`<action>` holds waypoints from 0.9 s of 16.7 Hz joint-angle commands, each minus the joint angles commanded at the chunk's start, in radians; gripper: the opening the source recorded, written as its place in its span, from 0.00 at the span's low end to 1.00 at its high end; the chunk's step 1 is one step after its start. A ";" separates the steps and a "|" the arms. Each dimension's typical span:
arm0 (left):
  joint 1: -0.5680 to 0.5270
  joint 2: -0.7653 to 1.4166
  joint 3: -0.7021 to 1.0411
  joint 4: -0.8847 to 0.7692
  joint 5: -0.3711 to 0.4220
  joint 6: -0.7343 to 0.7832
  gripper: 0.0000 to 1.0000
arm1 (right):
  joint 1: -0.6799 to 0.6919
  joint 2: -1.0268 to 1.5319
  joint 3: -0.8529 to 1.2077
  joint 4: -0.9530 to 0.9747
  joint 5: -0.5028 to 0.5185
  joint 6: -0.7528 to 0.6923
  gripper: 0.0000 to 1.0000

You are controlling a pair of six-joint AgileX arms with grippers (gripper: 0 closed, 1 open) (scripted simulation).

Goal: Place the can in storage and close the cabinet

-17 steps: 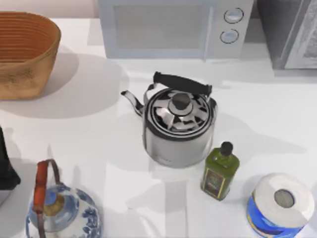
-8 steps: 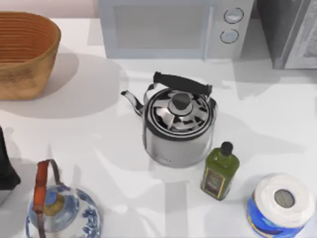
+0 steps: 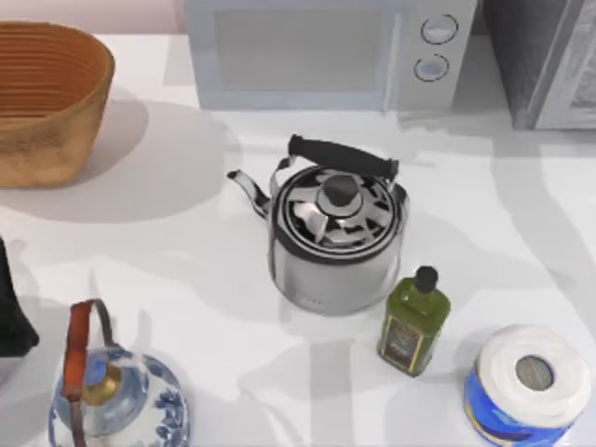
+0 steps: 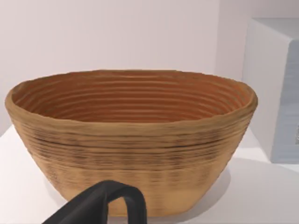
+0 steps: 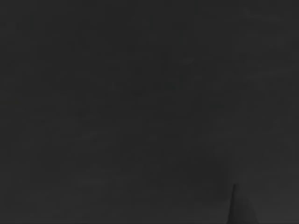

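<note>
You have one of each thing on the white table [image 3: 168, 251]: one steel kettle [image 3: 337, 244] in the middle with its black handle arched over the lid and its spout toward the left, one green olive-oil bottle [image 3: 413, 321] standing just beside the kettle's near right, one blue-wrapped paper roll [image 3: 528, 384] on end at the near right corner, one blue-and-white teapot [image 3: 116, 400] with a red-brown handle at the near left, and one woven basket [image 3: 56, 140] at the far left. Along the far edge stand one pale microwave [image 3: 326, 51], its two round dials at its right end, and one grey box [image 3: 549, 65] at the far right corner. The tabletop is plain and glossy, crossed by soft shadows; behind it is a pale wall [image 4: 117, 32]. Your left arm [image 3: 11, 317] sits at the left edge of the table, and the left gripper [image 4: 100, 205] hangs in front of the basket [image 4: 131, 154], with the microwave [image 4: 275, 93] off to one side. You cannot tell whether that gripper is spread or closed. The right wrist view is dark. Where the can is, and which way its long axis runs, you cannot tell.
</note>
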 joint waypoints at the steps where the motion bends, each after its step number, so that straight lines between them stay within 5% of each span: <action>1: 0.000 0.000 0.000 0.000 0.000 0.000 1.00 | 0.026 -0.003 -0.003 0.000 0.026 0.001 1.00; 15: 0.000 0.000 0.000 0.000 0.000 0.000 1.00 | -0.022 0.059 0.063 0.018 0.021 -0.010 1.00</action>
